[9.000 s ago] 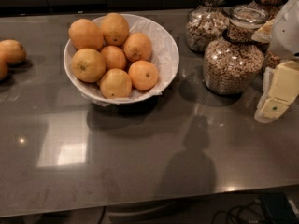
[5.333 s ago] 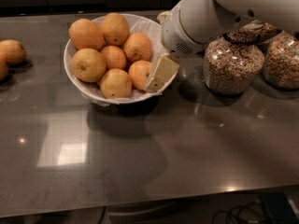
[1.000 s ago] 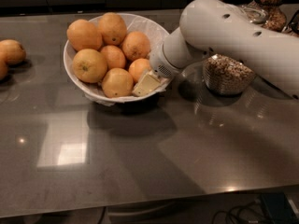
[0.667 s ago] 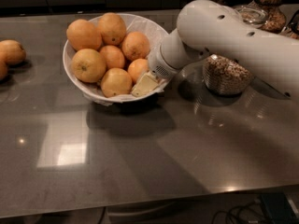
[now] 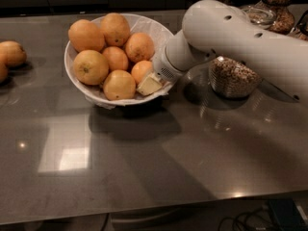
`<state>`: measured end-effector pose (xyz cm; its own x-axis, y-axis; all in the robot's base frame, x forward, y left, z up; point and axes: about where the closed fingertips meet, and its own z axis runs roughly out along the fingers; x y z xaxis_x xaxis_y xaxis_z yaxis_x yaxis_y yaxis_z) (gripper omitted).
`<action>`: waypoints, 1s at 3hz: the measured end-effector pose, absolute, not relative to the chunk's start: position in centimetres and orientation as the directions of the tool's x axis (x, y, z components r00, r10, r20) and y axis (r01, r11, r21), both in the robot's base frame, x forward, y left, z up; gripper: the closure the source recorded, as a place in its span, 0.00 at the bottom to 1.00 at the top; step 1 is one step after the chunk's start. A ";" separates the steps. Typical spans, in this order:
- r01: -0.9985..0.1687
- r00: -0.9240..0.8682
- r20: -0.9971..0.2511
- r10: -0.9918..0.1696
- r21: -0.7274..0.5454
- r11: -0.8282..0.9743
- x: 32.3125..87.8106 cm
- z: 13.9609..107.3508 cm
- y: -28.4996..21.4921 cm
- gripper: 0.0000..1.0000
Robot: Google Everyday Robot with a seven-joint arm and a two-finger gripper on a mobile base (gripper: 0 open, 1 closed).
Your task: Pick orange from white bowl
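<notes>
Dark grey countertop (image 5: pixel 144 177) fills the view, polished enough to show a pale square reflection left of centre.

At the far left edge, two loose oranges (image 5: pixel 11 53) lie on the counter, one partly cut off by the frame. They sit well apart from the bowl.

Left of centre stands the white bowl (image 5: pixel 73 76), wide and shallow. It is lined with crinkled white paper (image 5: pixel 155 30) that shows above the rim at the back right. Seven pieces of fruit are heaped inside it, the two at the back sitting highest.

The orange (image 5: pixel 141 70) at the right side of the heap is the smallest showing. It rests low against the bowl's right wall, touching its neighbours on the left.

The gripper (image 5: pixel 149 85) is inside the bowl at the right rim, its cream tip touching the lower right of that orange. It is partly open and closing; whether it has hold of anything cannot be told.

The white arm (image 5: pixel 231 37) runs from the gripper up and across to the right edge, with small dark holes along its upper shell.

Behind the arm, a glass jar (image 5: pixel 234 77) of brown cereal stands on the counter, right of the bowl. Other jars (image 5: pixel 276 6) stand along the back edge at upper right, partly cut off.
</notes>
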<state>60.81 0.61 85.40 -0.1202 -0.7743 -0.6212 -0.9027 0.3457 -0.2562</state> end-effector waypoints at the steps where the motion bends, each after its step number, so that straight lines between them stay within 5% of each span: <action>1: -0.903 -0.120 -0.621 -0.774 -0.256 0.346 60.8 85.4 0.6 0.93; 3: -0.910 -0.102 -0.651 -0.752 -0.244 0.335 60.2 86.2 0.6 1.00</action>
